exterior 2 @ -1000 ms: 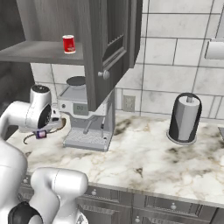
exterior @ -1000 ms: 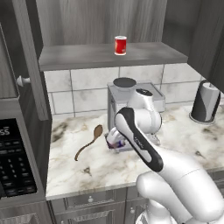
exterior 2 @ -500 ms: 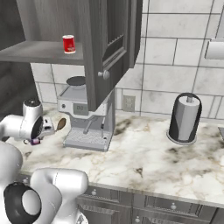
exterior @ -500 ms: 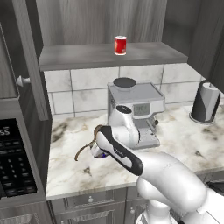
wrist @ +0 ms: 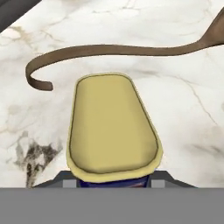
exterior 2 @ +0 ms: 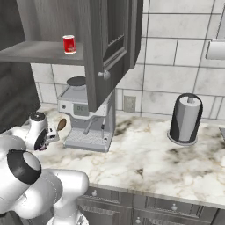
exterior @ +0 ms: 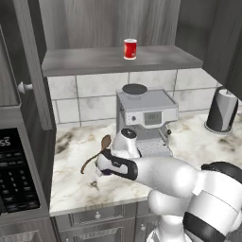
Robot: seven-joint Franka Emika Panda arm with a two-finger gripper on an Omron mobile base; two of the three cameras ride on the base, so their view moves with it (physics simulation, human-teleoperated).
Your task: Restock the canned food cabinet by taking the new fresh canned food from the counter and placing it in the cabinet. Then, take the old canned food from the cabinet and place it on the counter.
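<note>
the gripper [exterior: 100,164] is hanging low over the counter [exterior: 75,182], just in front of the coffee machine [exterior: 146,118] and near the curled brown ladle [exterior: 94,155] that is lying on the stone. in the hand view the blue can [wrist: 113,131] is sitting right between the fingers — its yellow top is facing the camera and a strip of dark blue side is showing at the bottom edge. the fingertips themselves are showing on either side of the can at the bottom edge, but i cannot tell whether they are actually pressing on it. the ladle [wrist: 118,51] is arching across the marble just beyond the can, apart from it.

the red can [exterior: 130,48] is standing upright on the cabinet [exterior: 113,59] shelf, toward the middle, above the coffee machine. from the right side the red can [exterior 2: 69,44] is showing on the same shelf, beside the open cabinet door [exterior 2: 114,39]. a dark paper towel holder [exterior 2: 184,118] is standing on the counter well off to the right — away from the arm.
</note>
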